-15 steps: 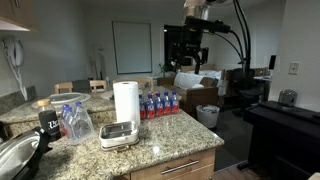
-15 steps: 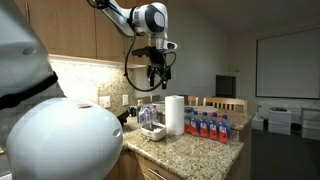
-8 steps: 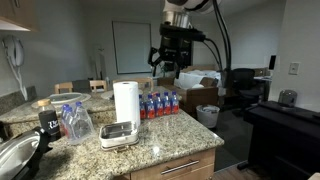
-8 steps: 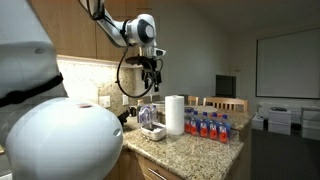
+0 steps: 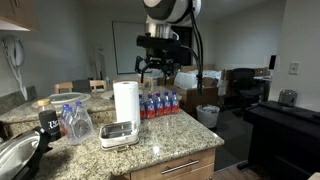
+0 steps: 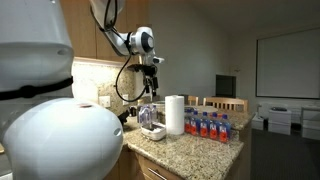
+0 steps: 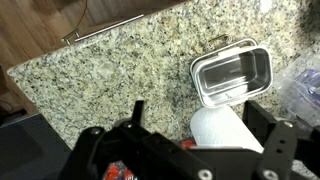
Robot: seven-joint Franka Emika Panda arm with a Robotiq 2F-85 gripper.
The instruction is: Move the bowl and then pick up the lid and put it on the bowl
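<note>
The bowl [image 5: 120, 134] is a small whitish rectangular container on the granite counter in front of the paper towel roll [image 5: 125, 102]. It also shows in the wrist view [image 7: 232, 76] and, partly hidden, in an exterior view [image 6: 152, 128]. I cannot make out the lid as a separate piece; a flat greyish layer with a paler rim seems to lie at the bowl. My gripper [image 5: 160, 66] hangs high above the counter, in front of the roll and the bottles, also seen in an exterior view [image 6: 152, 80]. In the wrist view its jaws [image 7: 205, 150] are wide apart and empty.
A row of red-and-blue bottles [image 5: 160, 103] stands behind the roll. A clear plastic bag of bottles [image 5: 75, 122] lies beside the bowl. A large round metal bowl [image 5: 15, 155] sits at the counter's near corner. The counter edge and drawer handle [image 7: 110, 28] show in the wrist view.
The arm has shifted a little across, to above the counter in front of the paper towel roll and bottles. The bowl and other things have not moved.
</note>
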